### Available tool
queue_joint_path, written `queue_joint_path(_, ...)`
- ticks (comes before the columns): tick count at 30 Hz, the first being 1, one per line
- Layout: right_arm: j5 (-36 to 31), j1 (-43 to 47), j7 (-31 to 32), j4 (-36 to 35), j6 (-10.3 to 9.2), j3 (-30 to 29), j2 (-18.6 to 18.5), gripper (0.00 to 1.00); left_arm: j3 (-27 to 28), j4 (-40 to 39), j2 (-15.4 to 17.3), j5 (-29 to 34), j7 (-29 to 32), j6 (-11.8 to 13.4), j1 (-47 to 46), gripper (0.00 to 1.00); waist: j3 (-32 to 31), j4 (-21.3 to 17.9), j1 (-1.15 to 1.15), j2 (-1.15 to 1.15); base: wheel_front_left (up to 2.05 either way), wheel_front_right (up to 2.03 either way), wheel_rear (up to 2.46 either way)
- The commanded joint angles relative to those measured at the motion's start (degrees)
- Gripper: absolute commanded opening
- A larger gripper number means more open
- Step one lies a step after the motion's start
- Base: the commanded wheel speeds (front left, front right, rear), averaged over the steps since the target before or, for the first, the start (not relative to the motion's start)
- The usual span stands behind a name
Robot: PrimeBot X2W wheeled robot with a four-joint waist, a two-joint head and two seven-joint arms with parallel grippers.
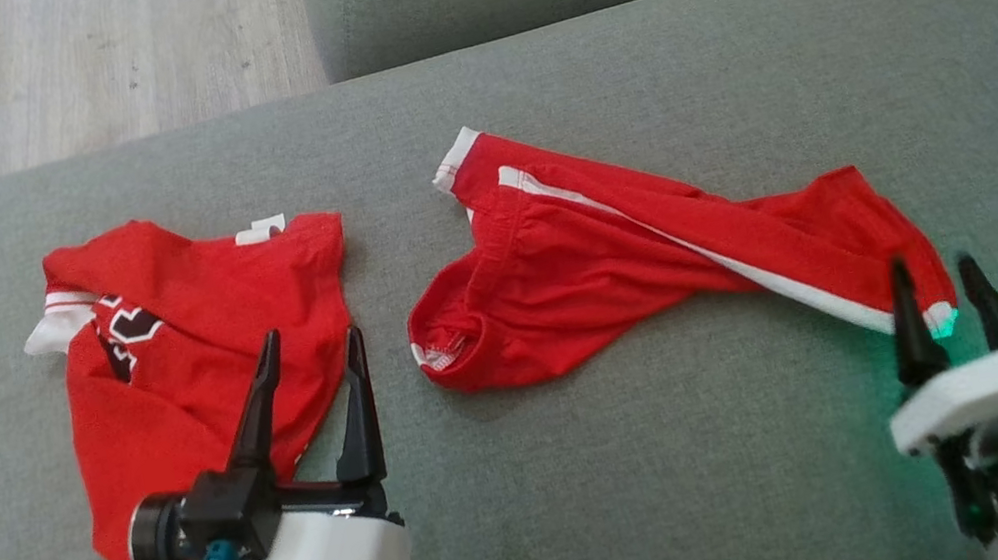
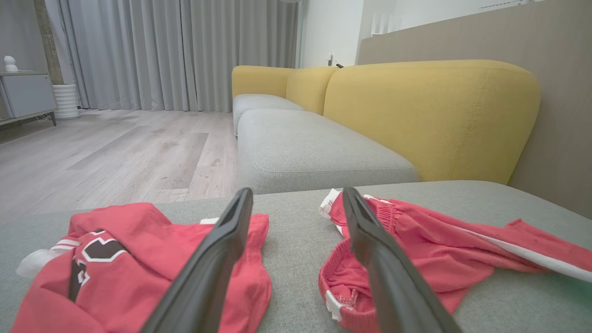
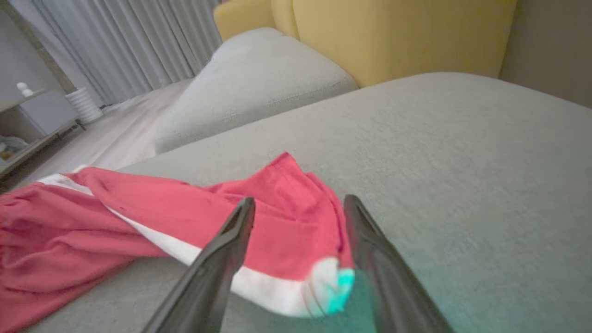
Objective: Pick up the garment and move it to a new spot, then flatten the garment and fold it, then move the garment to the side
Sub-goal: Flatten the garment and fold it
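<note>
Shorts lie stretched left to right across the middle of the seat, waistband centre, white-trimmed leg hem right at the tips of the right tool, spread wide and empty, so that arm's nearer; left tool, also open, hangs over the shirt.

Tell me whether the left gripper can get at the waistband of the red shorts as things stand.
Probably yes. The left gripper is open over the red jersey, and only bare grey cushion lies between it and the waistband of the red shorts to its right.
</note>
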Motion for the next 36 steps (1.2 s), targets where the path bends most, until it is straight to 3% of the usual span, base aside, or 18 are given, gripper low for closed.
queue_joint_path(1,0.03,-3.35,-1.34,-4.42,-0.04,3.97,-0.26,1.0,1.56,-1.51,0.02,0.12,-0.55,0.0,-2.59,1.0,-0.06,0.1,0.0,0.0,0.0,0.0,0.0)
queue_joint_path(10,2.37,1.44,-1.7,-20.6,-0.04,16.42,-0.26,1.0,0.86,-1.46,0.02,-0.28,-0.55,0.05,-2.85,1.0,0.3,2.12,0.0,0.0,0.0,0.0,0.0)
queue_joint_path(16,0.99,2.37,-1.71,-23.58,-0.04,19.69,-0.26,1.0,-0.15,-1.65,0.02,-0.88,-0.55,0.29,-3.91,1.0,1.93,5.18,0.0,0.0,0.0,0.0,0.0)
queue_joint_path(19,-0.91,-0.04,-1.69,-21.36,-0.04,20.55,-0.26,1.0,-0.66,-1.64,0.02,-1.34,-0.55,0.52,-4.36,1.0,2.98,6.8,0.0,0.0,0.0,0.0,0.0)
queue_joint_path(30,-5.54,-18.02,7.13,0.96,-0.04,15.2,-0.26,1.0,-3.54,-1.27,0.02,-2.84,-0.55,1.25,-6.36,1.0,7.52,12.17,0.0,0.0,0.0,0.0,0.0)
queue_joint_path(36,-6.8,-23.66,9.62,11.22,-0.04,15.53,-0.37,1.0,-4.15,-1.36,0.02,-3.27,-0.55,1.74,-7.13,1.0,8.69,13.42,0.0,0.0,0.0,0.0,0.0)
